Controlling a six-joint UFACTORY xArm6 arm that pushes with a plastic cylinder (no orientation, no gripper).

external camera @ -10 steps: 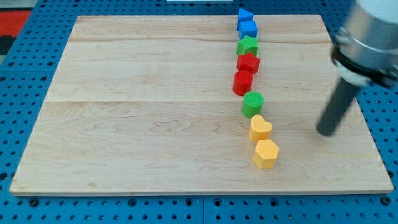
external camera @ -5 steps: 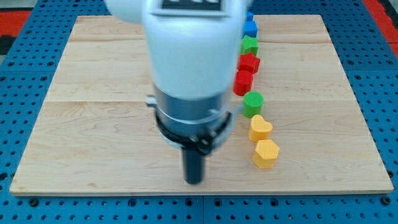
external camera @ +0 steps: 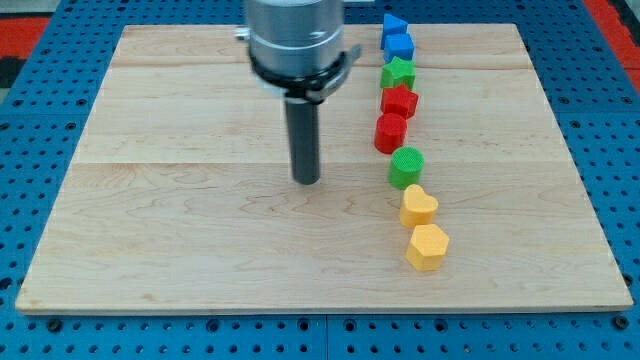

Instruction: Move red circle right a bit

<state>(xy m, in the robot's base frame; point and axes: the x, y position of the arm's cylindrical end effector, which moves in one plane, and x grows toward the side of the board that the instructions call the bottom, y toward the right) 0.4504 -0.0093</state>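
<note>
The red circle [external camera: 390, 132] stands on the wooden board [external camera: 180, 200], in a column of blocks right of the middle. My tip [external camera: 306, 181] rests on the board to the left of the column, a little lower than the red circle and well apart from it. It touches no block.
The column runs from the view's top down: a blue triangle-like block [external camera: 393, 24], a blue block [external camera: 400, 45], a green star [external camera: 398, 73], a red star [external camera: 399, 101], the red circle, a green circle [external camera: 406, 166], a yellow heart [external camera: 418, 207], a yellow hexagon [external camera: 428, 246].
My tip swept from the board's right side to the bottom middle, then moved up to its place left of the column. No block has moved.
</note>
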